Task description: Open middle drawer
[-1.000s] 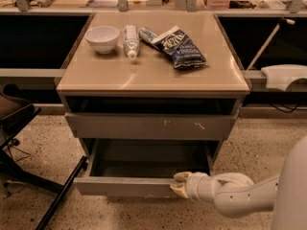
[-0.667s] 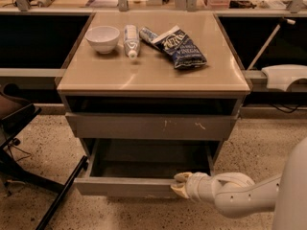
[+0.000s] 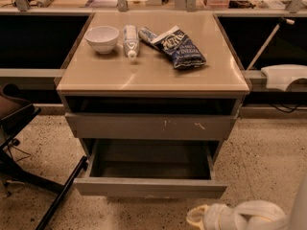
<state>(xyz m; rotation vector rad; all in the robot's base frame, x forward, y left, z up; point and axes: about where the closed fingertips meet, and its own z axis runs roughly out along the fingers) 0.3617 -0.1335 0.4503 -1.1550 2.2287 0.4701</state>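
The middle drawer (image 3: 151, 187) is pulled well out of the cabinet. Its flat grey front has a small pale scuff at the lower edge, and its grey inside (image 3: 151, 164) is empty. Above it is another grey drawer front with white scratch marks (image 3: 148, 126). My gripper (image 3: 195, 217), with a pale yellowish tip on a white wrist, is at the bottom edge of the view. It is below and in front of the drawer's right half and does not touch it.
On the cabinet top (image 3: 153, 73) are a white bowl (image 3: 101, 38), a white tube (image 3: 130, 40) and a dark blue snack bag (image 3: 178, 47). A black chair base (image 3: 29, 176) stands on the speckled floor at the left. A white object (image 3: 284, 75) sits at the right.
My gripper has come off the right part of the drawer front and drawn back down toward the camera. The drawer stays pulled out as before.
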